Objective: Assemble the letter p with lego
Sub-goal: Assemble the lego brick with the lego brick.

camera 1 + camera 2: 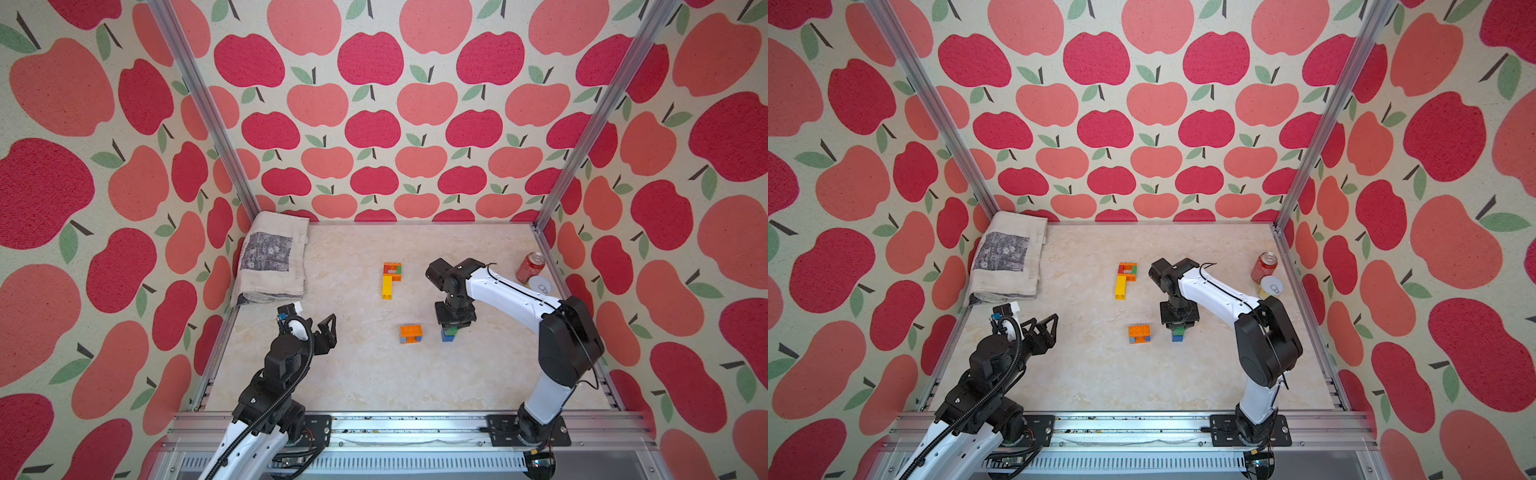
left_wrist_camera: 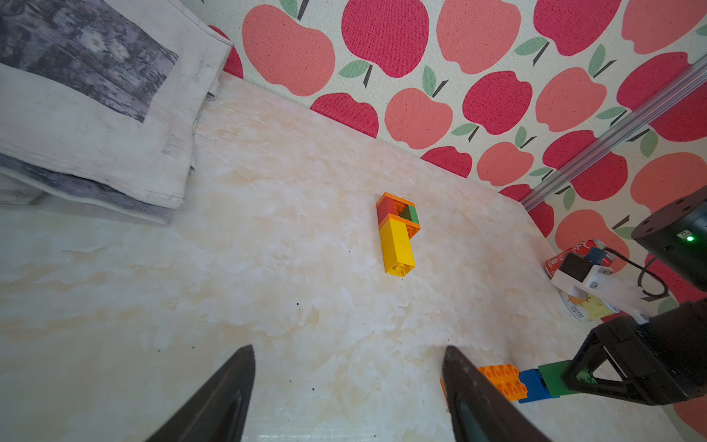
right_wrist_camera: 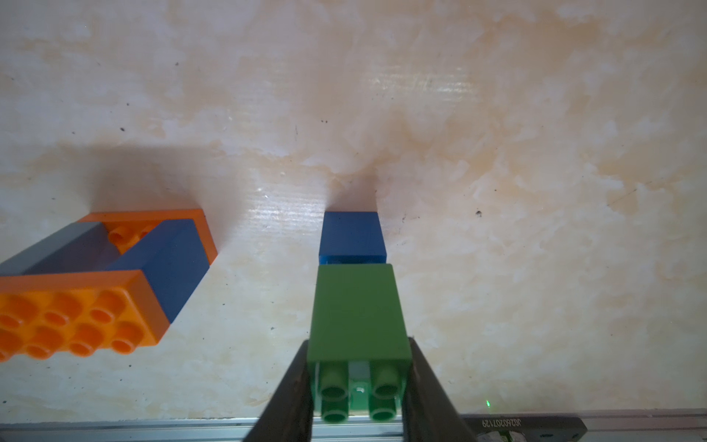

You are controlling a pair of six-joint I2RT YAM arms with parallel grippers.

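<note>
A joined lego piece (image 1: 390, 279) of orange, red, green and yellow bricks lies flat mid-table, also in the left wrist view (image 2: 398, 233). Nearer the front sits an orange and blue lego cluster (image 1: 411, 333) (image 3: 95, 291). Just right of it, my right gripper (image 1: 451, 326) (image 3: 357, 344) points down, shut on a green brick (image 3: 357, 310) stacked on a blue brick (image 3: 352, 237) whose base seems to rest on the table. My left gripper (image 1: 326, 330) (image 2: 349, 347) hovers at the front left, open and holding nothing.
A folded cloth (image 1: 274, 257) lies at the back left corner. A red soda can (image 1: 530, 268) and a white round tin (image 1: 539, 286) stand by the right wall. A metal rail (image 1: 407, 428) runs along the table's front edge.
</note>
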